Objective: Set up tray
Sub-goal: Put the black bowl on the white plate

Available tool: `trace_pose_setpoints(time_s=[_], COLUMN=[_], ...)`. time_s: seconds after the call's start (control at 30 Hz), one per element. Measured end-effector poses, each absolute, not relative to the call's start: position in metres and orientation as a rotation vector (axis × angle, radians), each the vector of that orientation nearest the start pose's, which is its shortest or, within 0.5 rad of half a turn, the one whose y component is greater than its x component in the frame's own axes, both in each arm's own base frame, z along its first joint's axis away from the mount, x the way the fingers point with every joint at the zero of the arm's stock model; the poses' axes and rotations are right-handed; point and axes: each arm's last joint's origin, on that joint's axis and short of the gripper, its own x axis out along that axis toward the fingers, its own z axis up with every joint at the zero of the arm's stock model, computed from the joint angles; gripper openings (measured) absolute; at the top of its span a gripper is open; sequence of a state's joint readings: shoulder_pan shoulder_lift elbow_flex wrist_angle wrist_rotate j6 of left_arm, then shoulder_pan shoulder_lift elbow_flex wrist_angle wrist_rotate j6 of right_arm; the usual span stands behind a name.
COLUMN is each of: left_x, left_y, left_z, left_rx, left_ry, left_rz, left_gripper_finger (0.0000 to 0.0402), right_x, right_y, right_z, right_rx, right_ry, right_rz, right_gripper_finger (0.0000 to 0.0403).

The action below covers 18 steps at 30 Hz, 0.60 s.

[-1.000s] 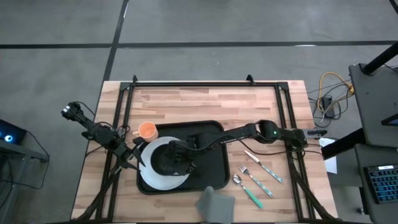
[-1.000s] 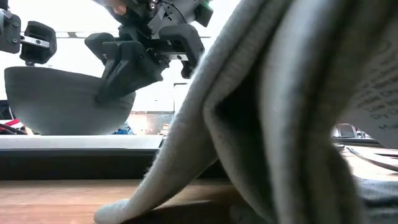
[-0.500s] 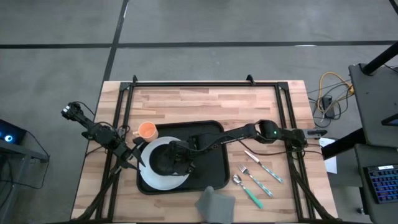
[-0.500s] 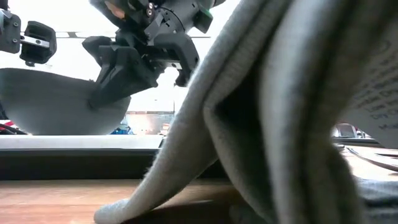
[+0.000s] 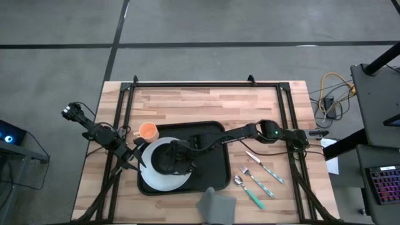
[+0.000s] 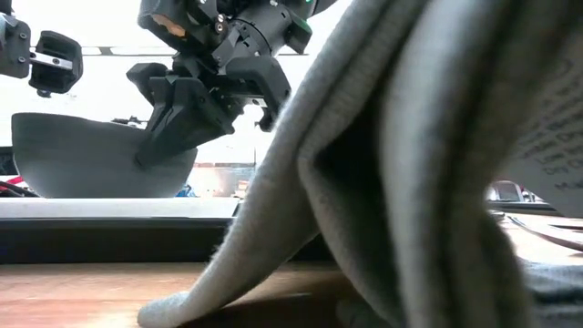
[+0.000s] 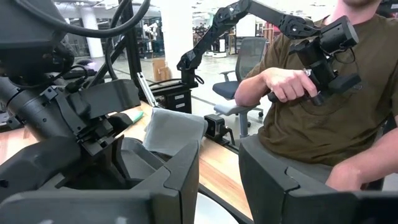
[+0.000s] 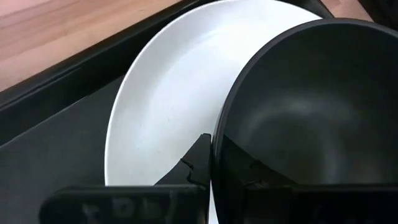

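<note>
Your right tool point(image 5: 177, 164) is clamped on the rim of the dark bowl point(image 5: 166, 160), held over the white plate point(image 5: 156, 178) on the tray point(image 5: 209, 156), which sits at lower centre of the high view. If you release with the bowl tilted, it could rock off the plate. Your left tool point(image 5: 139, 159) waits half open beside the tray's left edge. The bench point(image 5: 206, 103) is pale wood; a seated person point(image 7: 311, 106) shows beyond.

high: straight down on my wooden worktop point(image 5: 206, 103) | low: worktop-level, crowded by grey folded cloth napkin point(image 6: 410, 164) | wrists: close past my fingers; both share dark round bowl point(image 8: 305, 112)
</note>
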<state>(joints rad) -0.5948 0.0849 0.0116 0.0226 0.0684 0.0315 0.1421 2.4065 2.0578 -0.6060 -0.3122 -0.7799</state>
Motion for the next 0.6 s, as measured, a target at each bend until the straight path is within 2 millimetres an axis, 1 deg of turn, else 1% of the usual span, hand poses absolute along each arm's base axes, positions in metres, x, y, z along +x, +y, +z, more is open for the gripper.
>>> trace_pose_setpoints(time_s=[0.2, 0.6], left_x=[0.0835, 0.0835], left_y=[-0.0589, -0.0589], left_z=[0.1629, 0.1629], left_rx=[0.044, 0.044], left_ry=[0.039, 0.040], left_rz=[-0.663, -0.664], left_gripper_finger=[0.0096, 0.0096], right_x=[0.5150, 0.5168], right_y=[0.0829, 0.0837], right_z=[0.1751, 0.1765], right_rx=[-0.626, -0.628], right_ry=[0.741, 0.719], right_rz=[0.767, 0.759], right_gripper_finger=[0.0015, 0.0057])
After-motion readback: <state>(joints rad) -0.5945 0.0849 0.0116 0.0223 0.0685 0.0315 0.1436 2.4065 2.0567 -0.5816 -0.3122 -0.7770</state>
